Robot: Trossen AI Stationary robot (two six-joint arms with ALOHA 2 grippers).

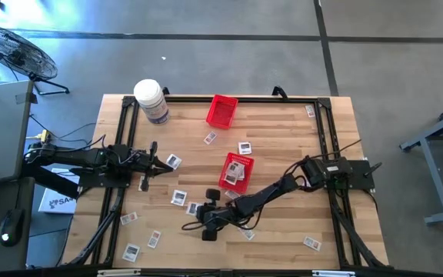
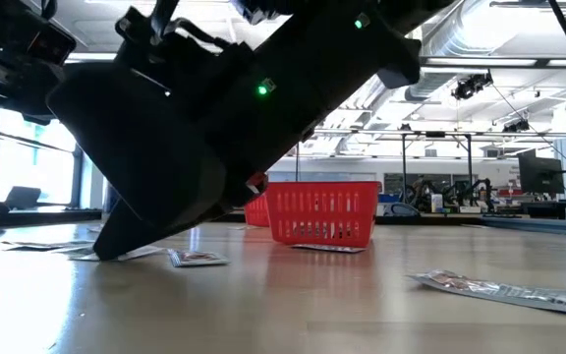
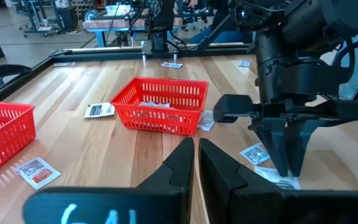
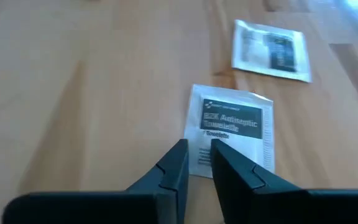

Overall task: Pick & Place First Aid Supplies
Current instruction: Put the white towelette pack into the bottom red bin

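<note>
Right end effector, fingers narrowed, tips touching a towelette packet lying flat near the desk's middle. Left end effector closed, empty, near the left edge.

packet: "Antiseptic Towelette" | other print: unreadable
</note>
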